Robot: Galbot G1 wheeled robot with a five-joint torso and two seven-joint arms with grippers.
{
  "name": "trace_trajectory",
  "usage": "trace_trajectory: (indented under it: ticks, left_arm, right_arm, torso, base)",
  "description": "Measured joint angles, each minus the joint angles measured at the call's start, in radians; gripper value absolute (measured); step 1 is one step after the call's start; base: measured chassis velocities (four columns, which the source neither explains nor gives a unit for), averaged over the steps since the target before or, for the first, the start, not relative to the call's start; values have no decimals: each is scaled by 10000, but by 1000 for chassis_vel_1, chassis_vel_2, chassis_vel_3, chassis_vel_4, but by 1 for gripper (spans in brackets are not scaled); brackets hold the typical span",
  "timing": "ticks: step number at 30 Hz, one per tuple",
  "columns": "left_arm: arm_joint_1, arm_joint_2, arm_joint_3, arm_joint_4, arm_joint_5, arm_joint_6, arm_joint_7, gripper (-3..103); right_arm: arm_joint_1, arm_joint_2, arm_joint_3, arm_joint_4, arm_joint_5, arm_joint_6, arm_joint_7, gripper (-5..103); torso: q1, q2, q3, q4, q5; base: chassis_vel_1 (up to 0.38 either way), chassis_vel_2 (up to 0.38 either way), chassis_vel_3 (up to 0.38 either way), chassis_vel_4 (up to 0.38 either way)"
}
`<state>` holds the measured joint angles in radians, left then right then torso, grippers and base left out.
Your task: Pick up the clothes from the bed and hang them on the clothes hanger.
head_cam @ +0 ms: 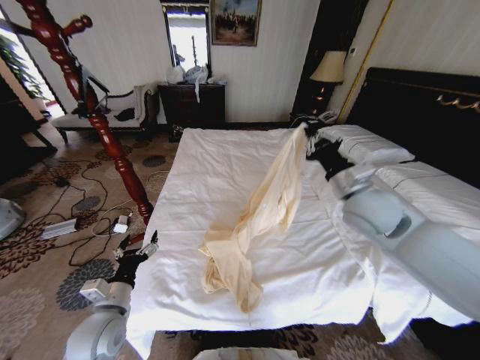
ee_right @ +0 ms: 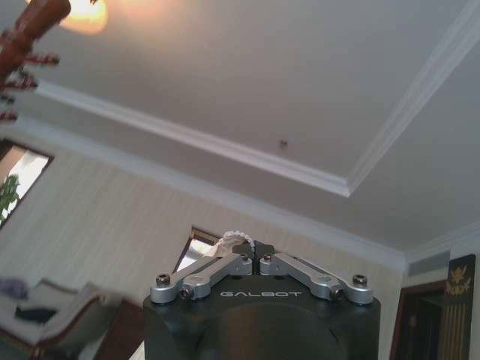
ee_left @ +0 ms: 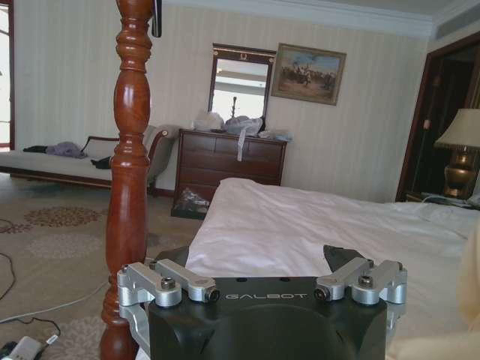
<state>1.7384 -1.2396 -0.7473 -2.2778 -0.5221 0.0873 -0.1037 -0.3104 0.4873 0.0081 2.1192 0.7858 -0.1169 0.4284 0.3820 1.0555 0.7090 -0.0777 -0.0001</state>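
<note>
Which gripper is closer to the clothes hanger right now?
Left. The left gripper sits low beside the clothes hanger, near its base at the bed edge. The right gripper is across the bed, raised, fingers shut on the clothes.

Daylight pours in at the upper left of the head view, blowing out the window [head_cam: 16,56] and the mirror [head_cam: 188,37]. The white bed [head_cam: 225,172] is evenly bright, with soft fold shadows. Straight lines bow near the edges. In the right wrist view a ceiling lamp [ee_right: 84,15] glares at the upper left, and the lower left is blurred.
</note>
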Motion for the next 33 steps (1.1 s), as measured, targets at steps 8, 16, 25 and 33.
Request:
trace_trajectory:
  ticks: [8, 16, 25, 33]
  left_arm:
    - [504, -662, 102, 55, 679, -136, -185, 100]
    - [623, -518, 927, -59, 161, -252, 180, 100]
    - [293, 1516, 2119, -868, -709, -255, 1276, 100]
    - [-643, 2787, 2413, -963, -1355, -88, 1522, 100]
  right_arm:
    - [3057, 903, -340, -1124, 1719, -36, 200, 0]
    - [4773, 1572, -812, -1513, 2560, -297, 443, 0]
    - [4847, 2391, -1245, -1458, 2623, -339, 645, 0]
    - [5121, 3656, -1879, -1979, 2574, -58, 652, 0]
  torso:
    - [0, -1, 0, -1, 2]
    - [-2, 1, -2, -3, -2]
    - [-1, 0, -1, -1, 2]
    - [-1, 0, -1, -5, 0]
  base:
    - [0, 0, 0, 0]
    - [0, 0, 0, 0]
    - [0, 0, 0, 0]
    - [0, 0, 0, 0]
